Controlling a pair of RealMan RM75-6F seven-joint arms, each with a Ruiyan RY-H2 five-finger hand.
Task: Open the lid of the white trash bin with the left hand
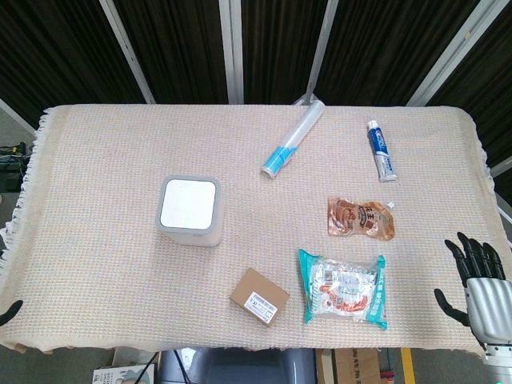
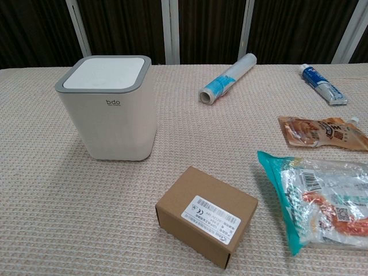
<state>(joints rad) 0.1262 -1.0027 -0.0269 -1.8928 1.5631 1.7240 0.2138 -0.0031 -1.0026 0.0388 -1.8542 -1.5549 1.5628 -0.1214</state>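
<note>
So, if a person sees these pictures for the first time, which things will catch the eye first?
Probably the white trash bin, standing upright with its lid closed, left of the table's centre. Next, the teal snack packet near the front edge, with the brown cardboard box to its left. The right hand, fingers spread, holds nothing at the table's right edge.

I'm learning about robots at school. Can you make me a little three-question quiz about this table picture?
1. True or false: the lid of the white trash bin is shut.
2. What lies nearest the cardboard box? A) toothpaste tube B) teal snack bag C) roll of film
3. Fill in: the right hand holds ____.

Key:
1. True
2. B
3. Nothing; its fingers are spread beside the table's right edge. Only a dark tip of the left hand shows.
</note>
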